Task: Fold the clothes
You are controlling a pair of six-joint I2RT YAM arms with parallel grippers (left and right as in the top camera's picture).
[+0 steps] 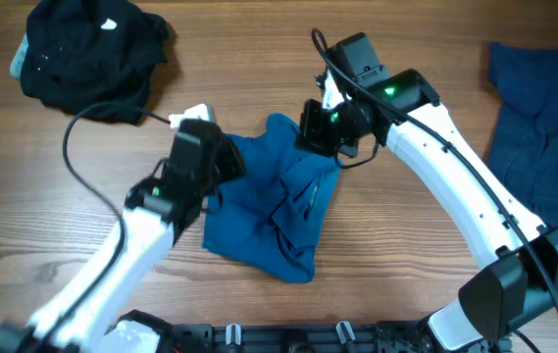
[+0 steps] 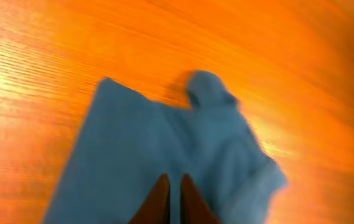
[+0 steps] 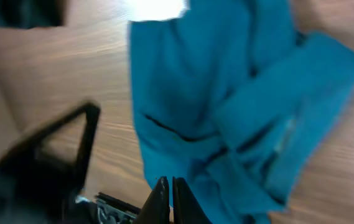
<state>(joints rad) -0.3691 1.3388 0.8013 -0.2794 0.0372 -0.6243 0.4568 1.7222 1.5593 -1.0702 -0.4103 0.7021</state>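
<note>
A medium-blue shirt lies crumpled and partly folded over itself in the middle of the wooden table. My left gripper is over its left upper edge. In the left wrist view the shirt covers only the middle and lower part of the frame, below that gripper, which is shut with only a sliver between the fingers and nothing visibly pinched. My right gripper is at the shirt's top edge. The right wrist view shows this gripper shut above the shirt, with no cloth seen in it.
A black garment is bunched at the back left of the table. A darker blue garment lies spread at the right edge. A black cable loops from the left arm over the table.
</note>
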